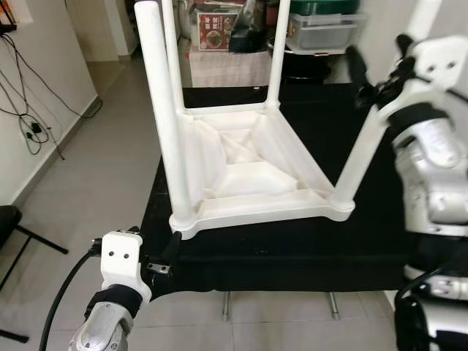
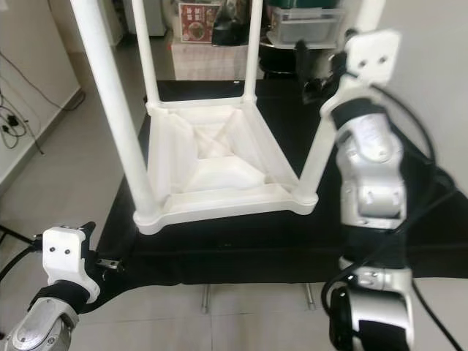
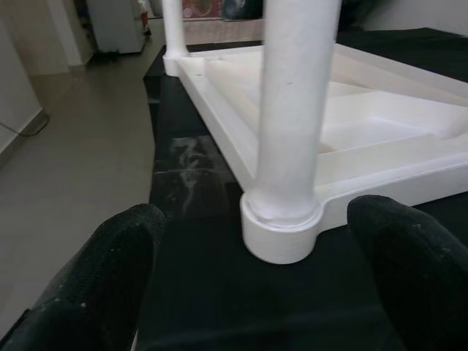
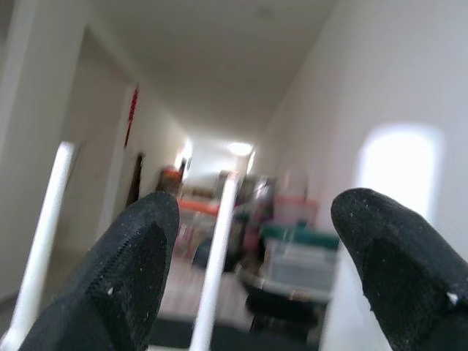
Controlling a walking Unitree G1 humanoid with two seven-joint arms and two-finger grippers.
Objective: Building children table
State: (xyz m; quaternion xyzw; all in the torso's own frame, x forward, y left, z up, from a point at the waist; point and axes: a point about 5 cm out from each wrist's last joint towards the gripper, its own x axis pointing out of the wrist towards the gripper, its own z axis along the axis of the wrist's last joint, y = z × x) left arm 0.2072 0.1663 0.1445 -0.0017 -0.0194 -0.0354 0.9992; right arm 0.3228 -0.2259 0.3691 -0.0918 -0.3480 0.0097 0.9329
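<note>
With both hands released, bring the right hand (image 2: pixel 322 62) onto the leaning leg (image 2: pixel 316 157) at 3 o'clock. Seat it upright in its socket on the children table (image 1: pixel 256 172); the left hand (image 3: pixel 256 278) faces the near leg (image 3: pixel 292 124).

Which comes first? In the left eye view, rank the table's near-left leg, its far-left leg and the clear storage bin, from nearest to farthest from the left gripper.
From the left gripper:
1. Near-left leg, at the table's front corner just beyond the fingers.
2. Far-left leg, at the back corner behind it.
3. Clear storage bin, past the black surface, far right.
</note>
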